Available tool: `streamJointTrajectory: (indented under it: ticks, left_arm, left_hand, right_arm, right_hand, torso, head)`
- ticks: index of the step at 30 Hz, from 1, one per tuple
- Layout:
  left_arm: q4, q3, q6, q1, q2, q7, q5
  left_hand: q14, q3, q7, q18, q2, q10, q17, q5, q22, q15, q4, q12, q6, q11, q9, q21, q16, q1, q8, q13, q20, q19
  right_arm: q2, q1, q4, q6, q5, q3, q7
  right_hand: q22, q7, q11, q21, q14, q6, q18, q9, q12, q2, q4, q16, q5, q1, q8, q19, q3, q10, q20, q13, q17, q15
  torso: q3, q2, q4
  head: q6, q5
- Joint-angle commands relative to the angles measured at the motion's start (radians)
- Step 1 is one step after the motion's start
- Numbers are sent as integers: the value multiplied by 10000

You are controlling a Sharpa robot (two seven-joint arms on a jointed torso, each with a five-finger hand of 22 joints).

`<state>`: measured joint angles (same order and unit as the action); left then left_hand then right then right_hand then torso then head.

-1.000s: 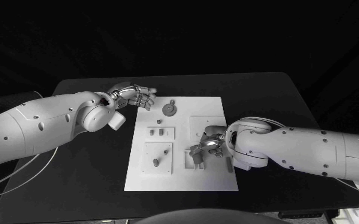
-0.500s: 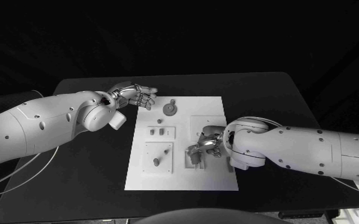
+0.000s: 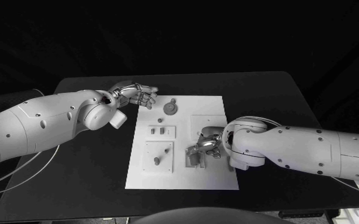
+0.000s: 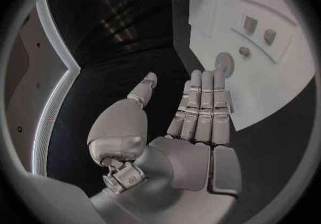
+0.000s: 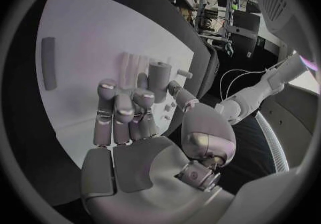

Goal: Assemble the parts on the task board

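Observation:
The white task board (image 3: pixel 213 177) lies mid-table with grey parts on it. A gear (image 3: pixel 170 109) sits near its far end and pegs (image 3: pixel 157 130) stand in a square seat on its left side. My left hand (image 3: pixel 136 95) hovers at the board's far left corner, fingers partly curled and holding nothing; its wrist view shows this hand (image 4: pixel 200 114) beside the gear (image 4: pixel 224 64). My right hand (image 3: pixel 203 148) is low over the board's middle. There it (image 5: pixel 130 112) pinches a grey cylindrical part (image 5: pixel 159 73) between thumb and finger, next to a ribbed white block (image 5: pixel 134 62).
A second square seat (image 3: pixel 159 157) with a peg lies on the board's near left. A grey bar (image 3: pixel 230 165) lies on the board by my right forearm. Black table (image 3: pixel 90 177) surrounds the board on all sides.
My right hand has edged slightly toward the board's left side, over the ribbed block. The left hand has stayed in place.

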<state>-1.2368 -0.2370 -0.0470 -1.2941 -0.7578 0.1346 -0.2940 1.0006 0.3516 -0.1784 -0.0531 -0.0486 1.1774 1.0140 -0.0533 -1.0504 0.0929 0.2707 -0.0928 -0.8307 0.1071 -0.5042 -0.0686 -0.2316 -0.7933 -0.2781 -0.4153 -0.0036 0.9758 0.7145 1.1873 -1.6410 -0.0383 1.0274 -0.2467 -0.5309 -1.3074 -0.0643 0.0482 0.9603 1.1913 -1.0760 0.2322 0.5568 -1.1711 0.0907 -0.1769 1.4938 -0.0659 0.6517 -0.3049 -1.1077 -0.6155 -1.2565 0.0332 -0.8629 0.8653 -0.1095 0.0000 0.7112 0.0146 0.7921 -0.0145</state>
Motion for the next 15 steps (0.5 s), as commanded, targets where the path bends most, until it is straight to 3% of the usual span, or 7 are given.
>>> streamJointTrajectory:
  ticks: [1, 15]
  left_arm:
    - [-18, 7, 157, -4, 25, 52, -12]
    - [-26, 7, 172, -4, 15, 36, -13]
  left_hand:
    - [55, -26, -37, -182, -6, -3, 15, 12, 14, 3, 22, -41, -50, -60, 13, -19, 35, 79, 23, -13, -22, 25]
    - [54, -23, -38, -182, -7, -4, 17, 12, 15, 3, 25, -41, -46, -60, 16, -19, 36, 80, 26, -14, -23, 25]
  right_arm:
    - [-30, -11, -5, 336, -65, -3, -25]
    - [-105, -26, 74, 432, 37, -5, -79]
  right_hand:
    - [-17, -17, -22, -23, -40, -33, 296, -5, 59, 50, 150, -33, 51, -120, 48, 47, -14, -8, 26, -15, 18, -53]
    - [-30, -20, -24, -18, -56, -20, 296, -3, 64, 24, 344, -28, 53, -250, 60, 74, -35, 3, 28, -33, 29, -53]
  torso:
    - [-3, 0, 0]
    - [-6, 0, -1]
  head:
    - [10, 2]
    - [16, 33]
